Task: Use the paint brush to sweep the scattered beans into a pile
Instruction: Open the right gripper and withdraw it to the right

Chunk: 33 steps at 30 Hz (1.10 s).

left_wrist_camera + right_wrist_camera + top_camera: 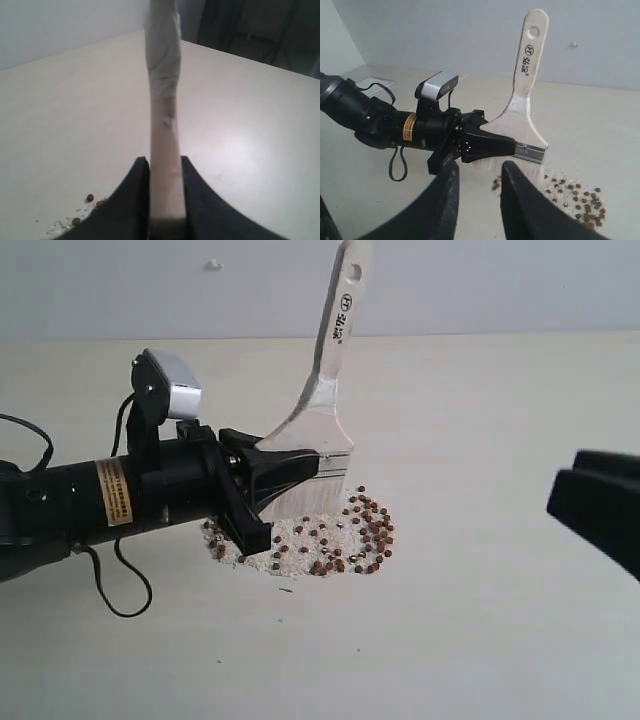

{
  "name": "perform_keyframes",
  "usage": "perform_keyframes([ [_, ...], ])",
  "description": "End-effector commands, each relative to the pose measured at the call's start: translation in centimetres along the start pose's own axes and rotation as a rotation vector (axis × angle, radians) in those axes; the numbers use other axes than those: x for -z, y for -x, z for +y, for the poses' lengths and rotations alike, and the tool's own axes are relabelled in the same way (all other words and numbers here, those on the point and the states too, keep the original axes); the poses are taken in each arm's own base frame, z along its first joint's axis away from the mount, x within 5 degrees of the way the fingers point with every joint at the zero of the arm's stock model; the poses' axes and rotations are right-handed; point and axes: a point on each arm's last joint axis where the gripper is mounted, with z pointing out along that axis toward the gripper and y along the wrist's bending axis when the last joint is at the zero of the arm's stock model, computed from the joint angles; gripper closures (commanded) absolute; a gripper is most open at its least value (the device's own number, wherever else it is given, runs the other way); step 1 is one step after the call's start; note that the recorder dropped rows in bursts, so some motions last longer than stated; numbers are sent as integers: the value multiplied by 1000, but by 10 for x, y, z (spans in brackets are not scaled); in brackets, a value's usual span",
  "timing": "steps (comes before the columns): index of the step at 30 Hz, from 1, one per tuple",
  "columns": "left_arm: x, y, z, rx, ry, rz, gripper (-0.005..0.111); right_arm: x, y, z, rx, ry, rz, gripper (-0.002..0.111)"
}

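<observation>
My left claw (300, 468) is clamped on the wide flat paint brush (318, 410), low down by its silver metal ferrule. I judge this grip gives firm control of the sweeping edge. The pale wooden handle stands nearly upright, and the off-white bristles (310, 502) are held clear of the pale counter (480, 640). The tiny reddish-brown round beans (365, 535) lie below the bristles, loosely bunched on the counter among fine white grains (290, 540), with a few strays near the claw. My right claw (479, 175) hangs with its jaws apart and empty, well away from the beans, probably to leave the sweeping path free.
</observation>
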Motion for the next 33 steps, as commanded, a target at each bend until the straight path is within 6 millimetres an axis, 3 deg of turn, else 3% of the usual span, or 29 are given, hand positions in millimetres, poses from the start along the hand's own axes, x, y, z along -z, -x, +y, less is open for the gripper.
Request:
perform_keyframes([
  [1,0,6,-4,32,-43,-51,107,11,-39,-5,-55,23,-24,81],
  [4,0,8,-5,54,-52,-67,107,14,-59,-8,-56,34,-36,81],
  [12,0,8,-7,89,-75,-61,107,15,-58,-9,-21,20,-54,81],
  [15,6,11,-13,91,-200,-82,107,15,-58,-9,-10,21,-55,81],
  [24,25,4,0,101,-242,0,107,15,-57,-9,-10,16,-57,81],
  [33,28,0,-2,68,-293,46,107,15,-57,-10,-8,9,-60,81],
])
